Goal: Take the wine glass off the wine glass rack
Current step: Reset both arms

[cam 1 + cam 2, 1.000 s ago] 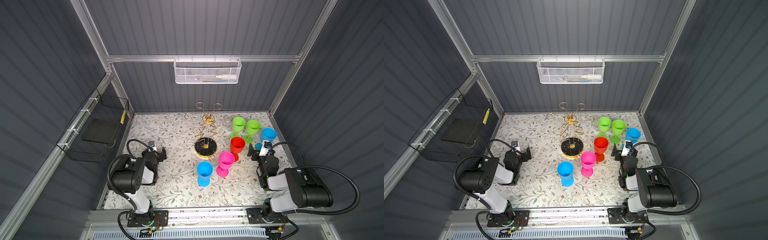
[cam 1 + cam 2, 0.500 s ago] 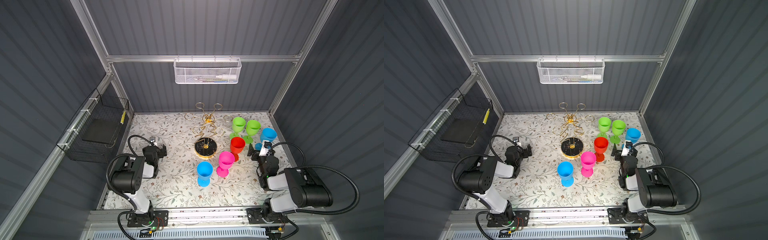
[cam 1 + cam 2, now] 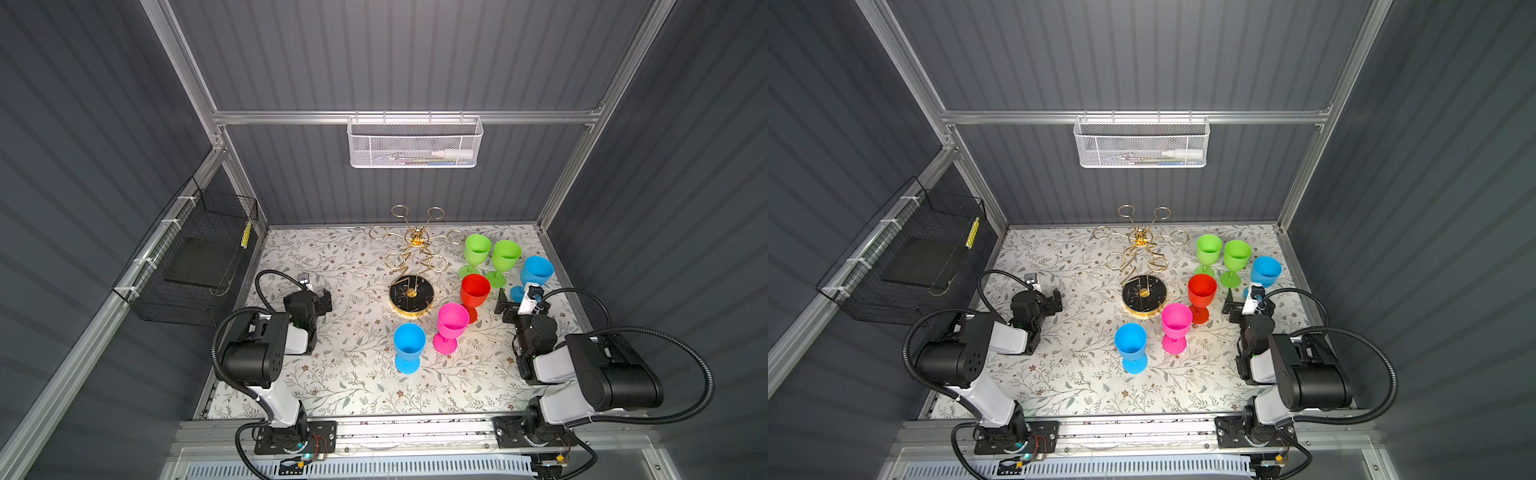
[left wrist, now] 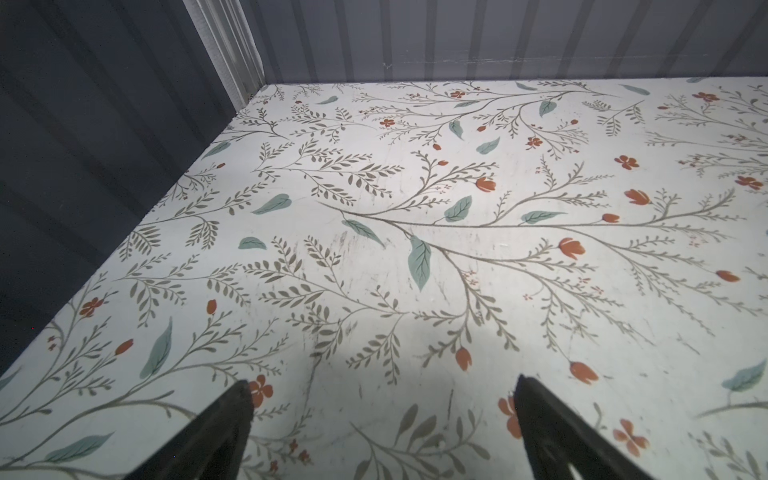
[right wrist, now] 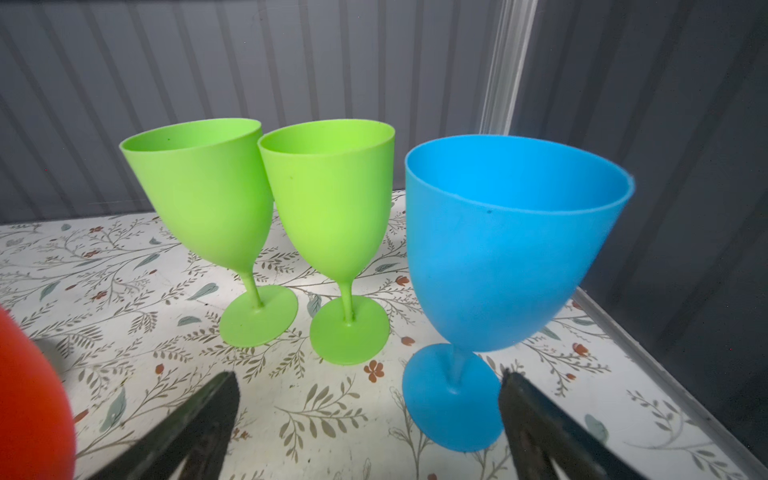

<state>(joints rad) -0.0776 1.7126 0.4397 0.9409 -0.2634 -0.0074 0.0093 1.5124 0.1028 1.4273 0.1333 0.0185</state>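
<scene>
Left gripper and right gripper spread wide, holding nothing; wine glass rack bare; the right, beside the far-right blue glass, may topple it moving.

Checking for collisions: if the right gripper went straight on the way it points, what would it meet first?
Probably the rear blue wine glass: its foot sits just ahead of the open right gripper, though depth is unclear.

Black-and-white arms carry ribbed black cables
</scene>
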